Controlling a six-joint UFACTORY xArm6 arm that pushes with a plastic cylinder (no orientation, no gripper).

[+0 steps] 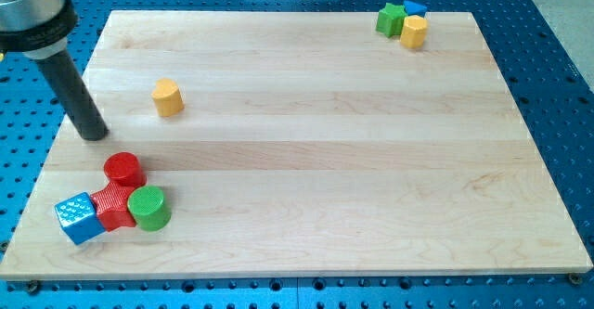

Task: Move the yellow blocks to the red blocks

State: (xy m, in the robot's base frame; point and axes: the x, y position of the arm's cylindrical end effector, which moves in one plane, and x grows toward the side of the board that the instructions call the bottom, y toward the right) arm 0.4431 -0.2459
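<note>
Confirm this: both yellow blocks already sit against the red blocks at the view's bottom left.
Not right. Neither does: one yellow block stands alone above the red cylinder, and the other yellow block sits at the view's top right beside the green block. The camera view shows it.

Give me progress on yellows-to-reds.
Done: nothing; neither yellow touches a red. In hand: my tip sits left of the near yellow block, above the red cylinder and red block. Left: that one, plus the far yellow block top right.

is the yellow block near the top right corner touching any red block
No, that yellow block sits against the green block and blue block; no red there.
</note>
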